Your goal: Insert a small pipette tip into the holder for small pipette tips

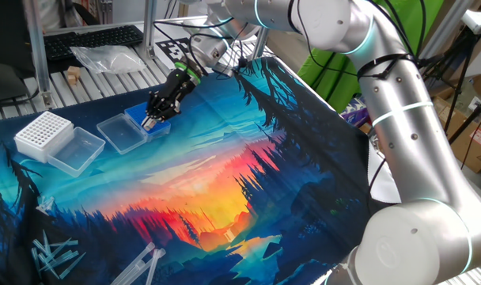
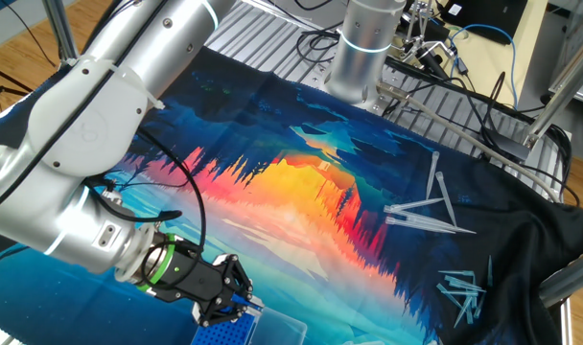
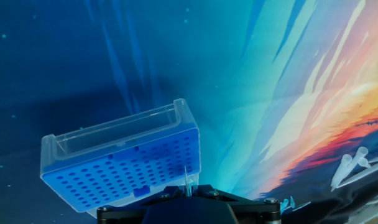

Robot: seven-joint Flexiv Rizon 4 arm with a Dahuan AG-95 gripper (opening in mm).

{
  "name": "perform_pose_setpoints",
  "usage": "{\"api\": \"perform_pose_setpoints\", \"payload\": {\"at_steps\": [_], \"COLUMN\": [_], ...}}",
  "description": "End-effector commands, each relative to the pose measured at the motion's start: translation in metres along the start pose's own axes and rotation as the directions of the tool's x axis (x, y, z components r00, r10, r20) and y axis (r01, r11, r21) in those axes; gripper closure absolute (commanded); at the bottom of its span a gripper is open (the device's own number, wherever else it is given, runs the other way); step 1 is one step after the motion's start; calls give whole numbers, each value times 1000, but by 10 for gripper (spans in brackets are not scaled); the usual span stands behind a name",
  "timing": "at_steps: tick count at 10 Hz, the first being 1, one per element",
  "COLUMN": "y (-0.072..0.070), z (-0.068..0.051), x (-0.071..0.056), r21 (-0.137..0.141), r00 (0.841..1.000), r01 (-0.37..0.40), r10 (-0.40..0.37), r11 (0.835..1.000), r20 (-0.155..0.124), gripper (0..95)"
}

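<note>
The small blue holder (image 3: 124, 171) sits on the counter's printed mat (image 1: 248, 158), its clear lid (image 1: 122, 132) swung open beside it. A thin clear pipette tip (image 3: 187, 180) stands over the holder's near edge, pinched in the nearly shut fingers (image 1: 152, 119) poised directly above it. The white rack (image 1: 43, 133) stands just beyond the holder's lid, and loose tips (image 2: 431, 216) lie well apart from the holder.

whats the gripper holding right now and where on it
The gripper is shut on a small pipette tip, pinching its upper part over the blue holder.
</note>
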State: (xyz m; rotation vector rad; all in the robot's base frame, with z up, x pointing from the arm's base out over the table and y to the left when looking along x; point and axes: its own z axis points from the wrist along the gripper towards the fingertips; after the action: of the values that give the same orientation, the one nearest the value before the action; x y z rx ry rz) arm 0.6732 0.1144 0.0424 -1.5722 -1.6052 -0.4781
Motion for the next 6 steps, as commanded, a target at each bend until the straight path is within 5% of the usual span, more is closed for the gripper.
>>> {"api": "perform_pose_setpoints", "payload": {"at_steps": [1,6], "y": [1,-3], "z": [-1,-2], "x": [0,0], "r21": [2,1], "r00": [1000,1000], "r01": [11,21], "r10": [-12,-21], "r11": [1000,1000], "r20": [6,21], "gripper": [950,950]}}
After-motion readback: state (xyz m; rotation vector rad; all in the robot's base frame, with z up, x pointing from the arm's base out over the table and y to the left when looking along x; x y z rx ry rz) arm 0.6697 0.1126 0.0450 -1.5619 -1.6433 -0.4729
